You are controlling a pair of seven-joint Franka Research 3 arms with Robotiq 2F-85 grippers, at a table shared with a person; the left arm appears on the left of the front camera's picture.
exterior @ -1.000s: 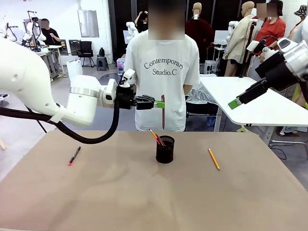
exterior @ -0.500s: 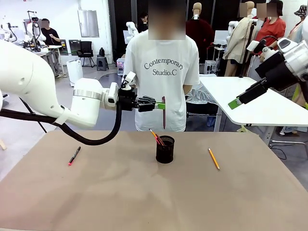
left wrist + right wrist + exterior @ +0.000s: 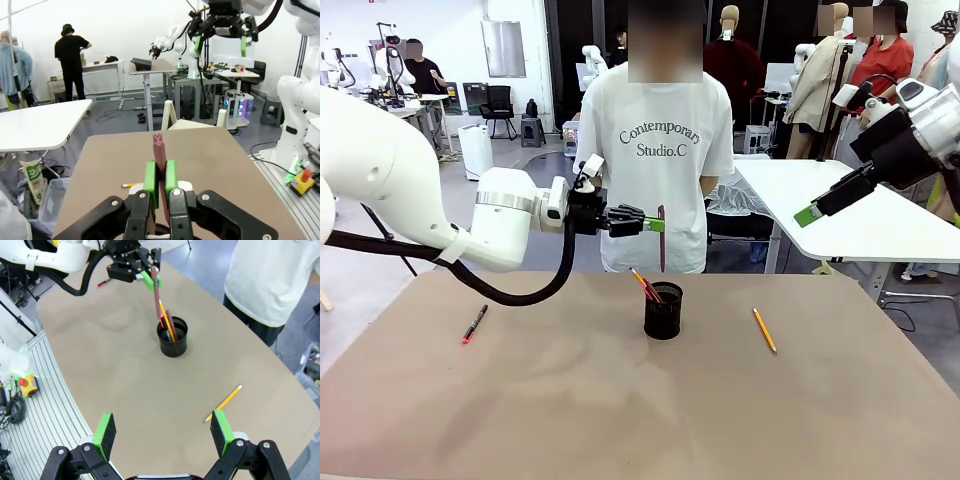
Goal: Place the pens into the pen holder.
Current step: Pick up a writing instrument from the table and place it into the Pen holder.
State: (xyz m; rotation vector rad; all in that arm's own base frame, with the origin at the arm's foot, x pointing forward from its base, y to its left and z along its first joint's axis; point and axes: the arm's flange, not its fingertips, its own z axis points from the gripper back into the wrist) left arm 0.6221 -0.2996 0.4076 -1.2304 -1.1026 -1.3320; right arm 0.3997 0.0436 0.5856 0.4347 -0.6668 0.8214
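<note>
the left gripper (image 3: 655, 222) is clamped on the reddish-brown pen (image 3: 661, 242), which hangs upright with its long axis vertical, seemingly almost straight above the black mesh pen holder (image 3: 663, 312), while the right gripper (image 3: 162, 431) hovers well apart, jaws wide.

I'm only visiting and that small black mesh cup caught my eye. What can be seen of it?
The small black metal-mesh cylindrical cup stands upright near the middle of the brown tabletop, open end up. Its wall looks like fine wire mesh. A few thin pens, orange-yellow and reddish, lean inside and stick out above its rim. No tool touches it; the left tool holds a reddish-brown pen above it.
</note>
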